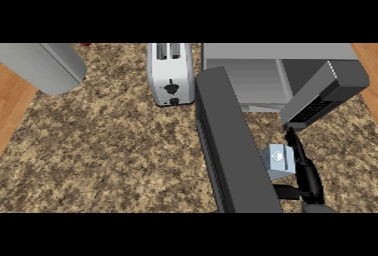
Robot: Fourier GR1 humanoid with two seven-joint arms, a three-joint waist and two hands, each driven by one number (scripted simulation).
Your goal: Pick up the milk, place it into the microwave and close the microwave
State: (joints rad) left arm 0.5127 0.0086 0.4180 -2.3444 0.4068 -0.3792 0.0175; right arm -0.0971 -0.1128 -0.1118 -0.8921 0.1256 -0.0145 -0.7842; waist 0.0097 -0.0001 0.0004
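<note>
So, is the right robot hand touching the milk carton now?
Not touching yet. In the head view the right robot hand is open close beside the milk carton, in front of the open microwave.

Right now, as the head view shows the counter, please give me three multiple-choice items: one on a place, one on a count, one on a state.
1. Where is the milk carton?
A. inside the microwave
B. next to the right hand, in front of the microwave
C. beside the toaster

2. How many slots show on top of the toaster?
A. two
B. four
C. none

3. In what state is the microwave door?
A. shut
C. taken off
B. swung open towards the robot

Answers:
1 B: the right hand is open next to the carton, in front of the microwave opening and to the right of the door.
2 A: two parallel slots show side by side.
3 B: the door stands out from the front, leaving the cavity visible.
</note>
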